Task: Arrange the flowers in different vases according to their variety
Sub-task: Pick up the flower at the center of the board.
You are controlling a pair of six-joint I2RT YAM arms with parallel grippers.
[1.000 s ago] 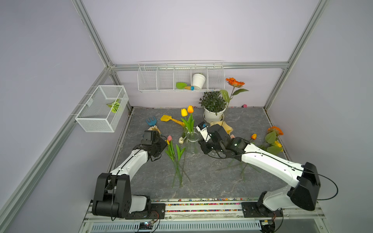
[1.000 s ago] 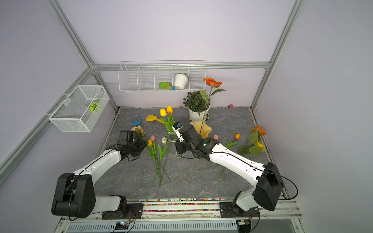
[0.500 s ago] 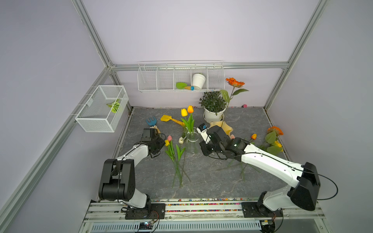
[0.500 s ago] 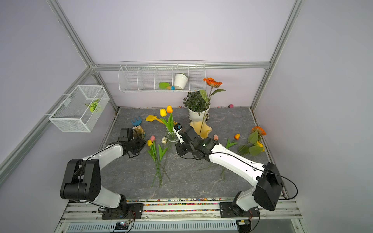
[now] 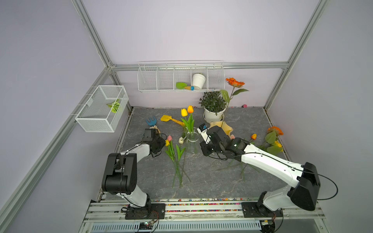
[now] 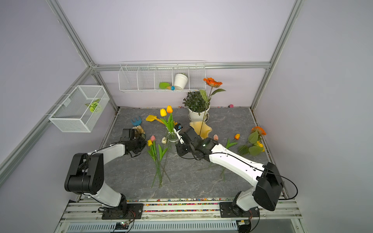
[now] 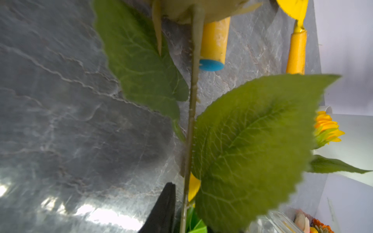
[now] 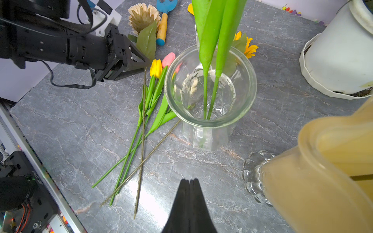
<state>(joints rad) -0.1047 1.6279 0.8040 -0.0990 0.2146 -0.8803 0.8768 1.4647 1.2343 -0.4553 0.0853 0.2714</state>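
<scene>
**A:** Item, left gripper point(image 8: 148, 62). What do we enter?

**B:** We enter it low over the worktop point(image 5: 201, 181). Its fingers point(image 8: 135, 70) stand narrow about the stem point(image 7: 190, 121) of the cream sunflower-like flower point(image 8: 143, 17), just below the leaves. Whether the stem is actually pinched we cannot tell. We judge the hold is on bare stem so that the head stays uncrushed and the tail end can enter a vase first.

**A:** Right gripper point(image 8: 189, 180)?

**B:** Closed on nothing, hanging over the worktop near the clear flask vase point(image 8: 212, 123) and the pale-yellow vase point(image 8: 314, 181), touching neither. We think it is parked clear of the other arm.

**A:** Stock by variety?

**B:**
- **Flask vase:** two tulips point(image 5: 187, 111), yellow and orange, leaning on the wide rim.
- **Pale-yellow vase:** one orange sunflower-like flower point(image 5: 235, 82).
- **Loose beside the flask:** pink and yellow tulips point(image 8: 161, 64) and a white bud point(image 5: 181, 140).
- **Loose toward the worktop's right edge:** an orange tulip point(image 5: 254, 136) and sunflower-like heads point(image 5: 274, 131).

We reckon the cream flower belongs with the orange one.

**A:** What does each view add?

**B:**
- **Right wrist view:** it alone shows both left fingers converging on the stem, and the two tulip stems standing inside the glass.
- **Left wrist view:** it gives one black finger point(image 7: 163, 207) beside the stem, while a broad leaf point(image 7: 252, 141) hides its partner.
- **Top views:** these show the blooms standing above the vases and the loose flowers at the right.
</scene>
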